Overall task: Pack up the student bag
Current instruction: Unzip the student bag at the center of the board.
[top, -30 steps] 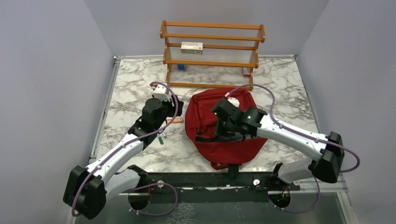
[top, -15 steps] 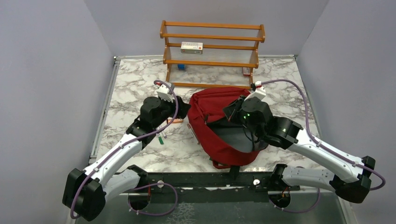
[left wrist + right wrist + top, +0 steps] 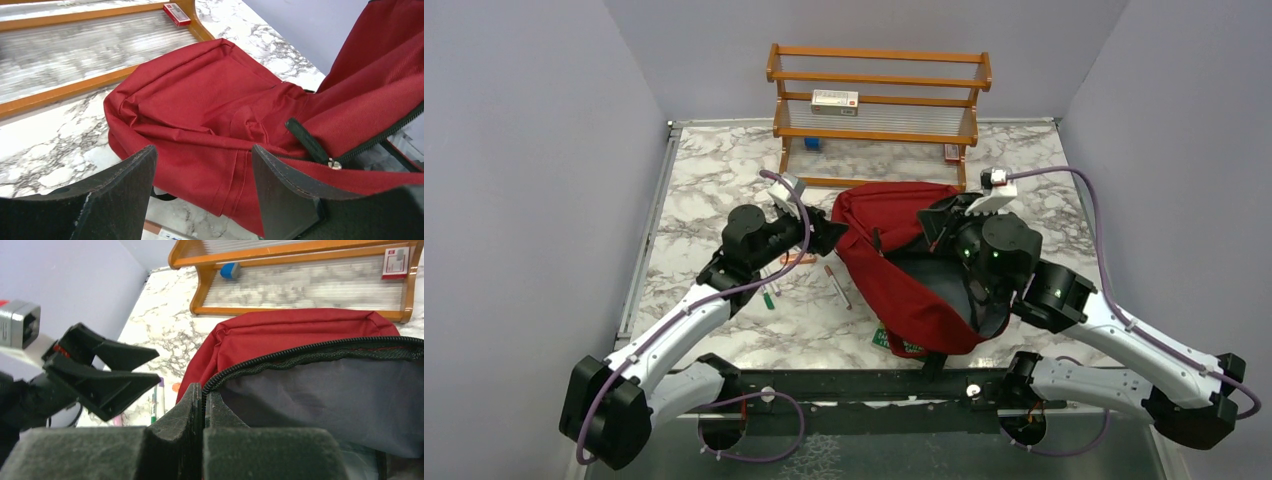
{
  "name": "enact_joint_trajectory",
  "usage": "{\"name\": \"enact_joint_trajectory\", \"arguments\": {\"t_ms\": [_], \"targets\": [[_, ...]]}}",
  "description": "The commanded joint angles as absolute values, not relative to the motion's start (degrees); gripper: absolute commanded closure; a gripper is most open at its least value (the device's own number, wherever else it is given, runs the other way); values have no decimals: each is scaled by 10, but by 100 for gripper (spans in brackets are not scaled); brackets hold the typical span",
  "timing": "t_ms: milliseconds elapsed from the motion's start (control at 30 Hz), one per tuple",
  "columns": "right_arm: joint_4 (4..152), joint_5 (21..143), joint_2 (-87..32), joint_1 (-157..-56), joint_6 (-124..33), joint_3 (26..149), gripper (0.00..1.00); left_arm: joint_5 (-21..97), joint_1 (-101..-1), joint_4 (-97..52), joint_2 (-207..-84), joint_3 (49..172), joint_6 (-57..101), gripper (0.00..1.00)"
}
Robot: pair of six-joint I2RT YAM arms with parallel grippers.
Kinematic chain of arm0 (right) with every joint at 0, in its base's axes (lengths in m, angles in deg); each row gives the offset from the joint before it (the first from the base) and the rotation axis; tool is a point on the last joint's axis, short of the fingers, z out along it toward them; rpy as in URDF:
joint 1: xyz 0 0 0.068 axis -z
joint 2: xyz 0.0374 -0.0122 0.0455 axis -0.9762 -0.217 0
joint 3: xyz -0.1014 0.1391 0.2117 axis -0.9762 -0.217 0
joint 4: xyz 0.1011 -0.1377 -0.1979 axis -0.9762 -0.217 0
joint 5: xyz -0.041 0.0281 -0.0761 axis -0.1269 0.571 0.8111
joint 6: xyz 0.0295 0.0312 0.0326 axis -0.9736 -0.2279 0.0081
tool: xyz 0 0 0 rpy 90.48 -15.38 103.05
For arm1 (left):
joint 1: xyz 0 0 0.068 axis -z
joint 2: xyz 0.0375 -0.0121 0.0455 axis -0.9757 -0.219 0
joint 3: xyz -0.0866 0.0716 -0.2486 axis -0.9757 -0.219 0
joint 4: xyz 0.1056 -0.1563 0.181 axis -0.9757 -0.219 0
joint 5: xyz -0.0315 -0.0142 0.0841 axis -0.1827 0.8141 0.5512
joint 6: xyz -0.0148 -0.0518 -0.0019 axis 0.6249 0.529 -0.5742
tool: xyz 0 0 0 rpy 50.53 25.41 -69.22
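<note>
Pale walls surround a marble table and wooden rack.

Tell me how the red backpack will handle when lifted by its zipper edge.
Probably floppy: the student bag creases and sags where the right gripper pinches its zipper edge. Likely light for its size: the grey lining shows nothing inside. Unlikely to slip: the weave looks coarse.
</note>
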State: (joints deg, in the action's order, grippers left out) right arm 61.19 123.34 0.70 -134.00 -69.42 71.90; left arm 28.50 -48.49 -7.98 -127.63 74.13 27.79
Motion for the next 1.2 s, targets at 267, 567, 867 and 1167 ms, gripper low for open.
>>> {"name": "enact_joint_trajectory", "arguments": {"t_ms": [267, 567, 867, 1167], "targets": [[668, 1192, 56, -1342, -712, 649, 99, 236, -443, -58, -1349, 793, 403, 30], [660, 1197, 55, -1342, -728, 641, 99, 264, -401, -57, -1365, 784, 439, 30], [659, 1198, 60, -1342, -733, 634, 99, 274, -388, -55, -1389, 786, 451, 34], [659, 1200, 62, -1342, -734, 630, 99, 229, -384, -37, -1404, 792, 469, 50]]}}
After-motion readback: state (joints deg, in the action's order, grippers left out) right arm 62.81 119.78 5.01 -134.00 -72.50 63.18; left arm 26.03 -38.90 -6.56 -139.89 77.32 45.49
